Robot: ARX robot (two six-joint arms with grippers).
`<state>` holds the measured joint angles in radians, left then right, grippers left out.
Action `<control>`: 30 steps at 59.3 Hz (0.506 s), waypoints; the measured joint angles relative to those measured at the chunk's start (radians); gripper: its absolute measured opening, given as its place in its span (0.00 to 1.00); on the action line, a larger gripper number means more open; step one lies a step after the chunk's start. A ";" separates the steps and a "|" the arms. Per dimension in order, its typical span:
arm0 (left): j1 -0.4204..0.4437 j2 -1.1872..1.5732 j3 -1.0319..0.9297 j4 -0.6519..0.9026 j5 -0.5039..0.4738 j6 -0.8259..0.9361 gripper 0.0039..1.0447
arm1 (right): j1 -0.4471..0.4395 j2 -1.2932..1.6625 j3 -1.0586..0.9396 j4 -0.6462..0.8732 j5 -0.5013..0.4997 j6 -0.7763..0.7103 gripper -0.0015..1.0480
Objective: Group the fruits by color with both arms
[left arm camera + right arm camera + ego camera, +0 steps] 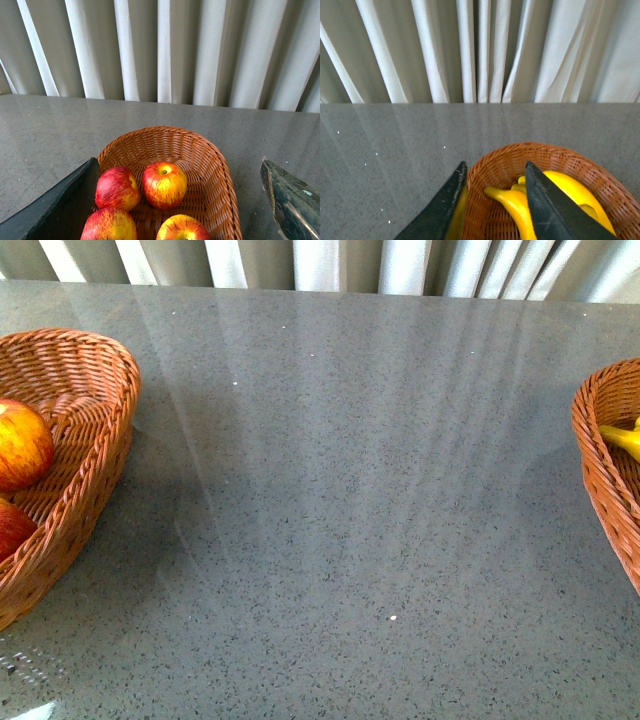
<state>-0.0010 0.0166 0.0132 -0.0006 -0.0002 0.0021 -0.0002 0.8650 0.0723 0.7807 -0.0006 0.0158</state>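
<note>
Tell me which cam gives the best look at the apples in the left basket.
Left wrist view: four apples sit in the wicker basket, seen from above between the open left tool fingers. The front view catches only two apples at the frame's left edge, cut off. The right wrist view shows none, only bananas.

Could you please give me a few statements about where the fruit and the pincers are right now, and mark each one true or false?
1. The left wicker basket holds four apples. True.
2. Bananas lie loose on the grey table. False: they lie in the right wicker basket.
3. The left pincer is clamped on an apple. False: its jaws stand wide apart, holding nothing.
4. The right pincer hangs over the basket of bananas. True.
5. White curtains hang behind the table. True.
</note>
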 joint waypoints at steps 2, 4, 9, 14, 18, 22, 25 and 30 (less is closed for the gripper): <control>0.000 0.000 0.000 0.000 0.000 0.000 0.91 | 0.000 -0.004 -0.026 0.031 0.000 -0.005 0.17; 0.000 0.000 0.000 0.000 0.000 0.000 0.91 | 0.000 -0.018 -0.040 0.021 0.000 -0.006 0.10; 0.000 0.000 0.000 0.000 0.000 0.000 0.91 | 0.000 -0.069 -0.052 -0.024 -0.001 -0.009 0.02; 0.000 0.000 0.000 0.000 0.000 0.000 0.91 | 0.000 -0.129 -0.052 -0.075 0.000 -0.012 0.02; 0.000 0.000 0.000 0.000 0.000 0.000 0.91 | 0.000 -0.175 -0.053 -0.113 0.000 -0.012 0.02; 0.000 0.000 0.000 0.000 0.000 0.000 0.91 | 0.000 -0.232 -0.053 -0.165 0.000 -0.012 0.02; 0.000 0.000 0.000 0.000 0.000 0.000 0.91 | 0.000 -0.278 -0.053 -0.208 0.000 -0.012 0.02; 0.000 0.000 0.000 0.000 0.000 0.000 0.91 | 0.000 -0.330 -0.053 -0.255 0.000 -0.012 0.02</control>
<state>-0.0010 0.0166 0.0132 -0.0006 -0.0002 0.0021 -0.0002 0.5346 0.0189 0.5259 -0.0002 0.0040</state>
